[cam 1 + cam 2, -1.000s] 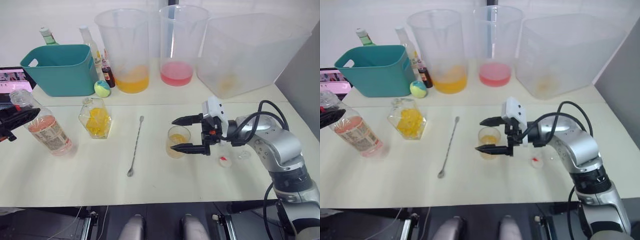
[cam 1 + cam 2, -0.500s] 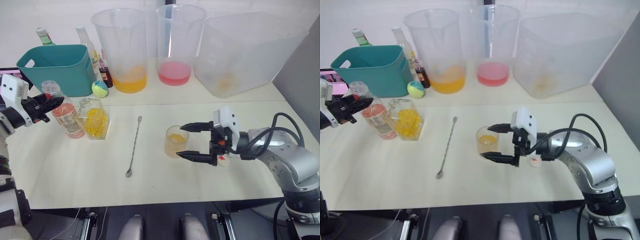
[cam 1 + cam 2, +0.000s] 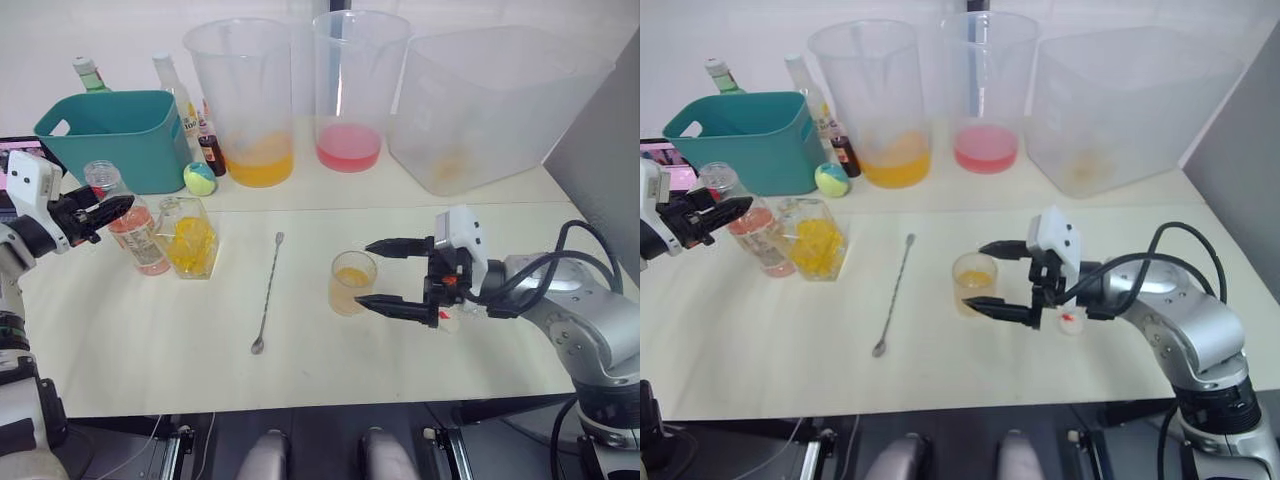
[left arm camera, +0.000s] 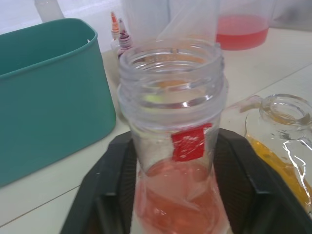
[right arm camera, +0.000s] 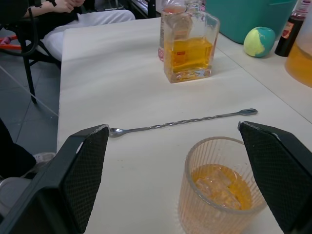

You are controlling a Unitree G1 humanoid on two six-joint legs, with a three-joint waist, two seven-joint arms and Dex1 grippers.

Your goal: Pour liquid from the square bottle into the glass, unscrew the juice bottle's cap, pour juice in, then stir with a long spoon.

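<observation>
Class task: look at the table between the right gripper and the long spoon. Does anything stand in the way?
Yes. The glass stands directly between the open right gripper and the long spoon, which lies on the table beyond it. The gripper must go around or over the glass.

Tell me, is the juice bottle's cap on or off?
Off. The juice bottle has an open, bare neck, and the cap lies on the table beside the glass.

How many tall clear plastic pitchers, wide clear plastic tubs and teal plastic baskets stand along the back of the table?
Tall clear plastic pitchers: 2
Wide clear plastic tub: 1
Teal plastic basket: 1
Total: 4
</observation>
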